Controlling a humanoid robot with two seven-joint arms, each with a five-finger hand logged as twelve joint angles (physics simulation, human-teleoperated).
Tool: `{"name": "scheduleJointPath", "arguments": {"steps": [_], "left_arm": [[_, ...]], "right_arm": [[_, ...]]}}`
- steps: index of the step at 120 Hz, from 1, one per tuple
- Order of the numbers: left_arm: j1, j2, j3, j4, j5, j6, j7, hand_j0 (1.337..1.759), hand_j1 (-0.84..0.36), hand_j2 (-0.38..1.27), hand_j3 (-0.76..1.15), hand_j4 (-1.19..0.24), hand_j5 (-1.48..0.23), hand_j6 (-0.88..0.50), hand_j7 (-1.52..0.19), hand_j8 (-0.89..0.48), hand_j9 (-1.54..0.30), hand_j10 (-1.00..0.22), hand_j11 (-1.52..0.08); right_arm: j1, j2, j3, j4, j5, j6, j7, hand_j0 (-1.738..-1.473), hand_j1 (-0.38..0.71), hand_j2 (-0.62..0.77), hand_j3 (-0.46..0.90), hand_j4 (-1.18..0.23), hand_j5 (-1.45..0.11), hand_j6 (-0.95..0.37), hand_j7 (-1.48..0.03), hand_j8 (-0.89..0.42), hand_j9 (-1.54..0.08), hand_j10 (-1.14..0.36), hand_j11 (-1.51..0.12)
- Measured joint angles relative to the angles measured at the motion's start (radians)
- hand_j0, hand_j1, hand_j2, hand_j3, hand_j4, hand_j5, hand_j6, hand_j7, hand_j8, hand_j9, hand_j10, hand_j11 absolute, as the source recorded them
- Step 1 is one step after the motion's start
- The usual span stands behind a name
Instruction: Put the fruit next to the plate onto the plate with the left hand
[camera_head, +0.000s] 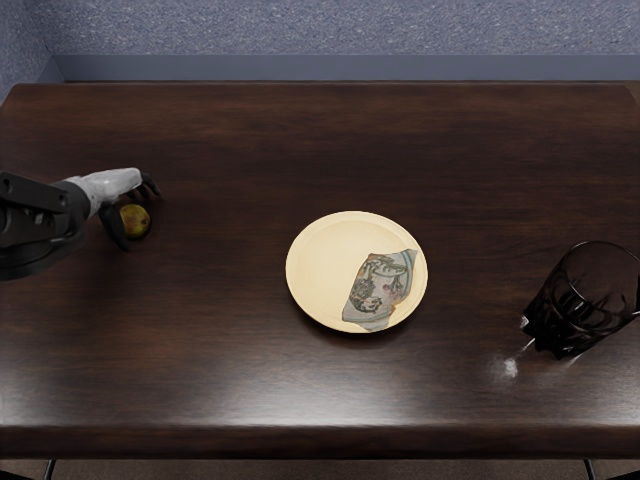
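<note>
Item 1, left robot hand (125, 205): enters from the left edge at the 9 o'clock side of the surface (300, 140), its dark fingers still open around the fruit, likely so it can be carried rather than pushed. Item 2, fruit (136, 220): small, yellowish, between the open thumb and fingers. It lies well apart from the plate, at roughly 9 to 10 o'clock of it, and it is still on the surface. Item 3, plate (320, 260): cream, round, near the centre, with a patterned patch (378, 288) at its 4 o'clock. Its bare 9 o'clock half looks like the natural landing spot. Item 4, dark see-through vessel (585, 298): tilted, at 3 to 4 o'clock of the plate and clear of the likely carry path.
</note>
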Motion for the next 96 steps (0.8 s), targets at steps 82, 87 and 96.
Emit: {"name": "scheduleJointPath", "arguments": {"steps": [82,87,96], "left_arm": [[0.008,-0.003,-0.003,0.001,-0.009,-0.003,-0.002,1.658,-0.19,0.09,0.00,-0.45,-0.58,-0.45,-0.58,-0.45,-0.58,-0.45,-0.58],[0.008,-0.003,-0.003,0.002,-0.009,-0.003,-0.002,1.658,-0.19,0.09,0.00,-0.45,-0.59,-0.45,-0.59,-0.45,-0.59,-0.45,-0.59],[0.008,-0.003,-0.004,0.001,-0.009,-0.003,-0.002,1.658,-0.20,0.10,0.00,-0.46,-0.60,-0.46,-0.60,-0.46,-0.60,-0.46,-0.60]], "right_arm": [[0.000,0.000,0.000,0.000,0.000,0.000,0.000,-1.658,-0.35,0.00,0.00,0.00,0.00,0.00,0.00,0.00,0.00,0.00,0.00],[0.000,0.000,0.000,0.000,0.000,0.000,0.000,-1.658,-0.35,0.00,0.00,0.00,0.00,0.00,0.00,0.00,0.00,0.00,0.00],[0.000,0.000,0.000,0.000,0.000,0.000,0.000,-1.658,-0.35,0.00,0.00,0.00,0.00,0.00,0.00,0.00,0.00,0.00,0.00]]}}
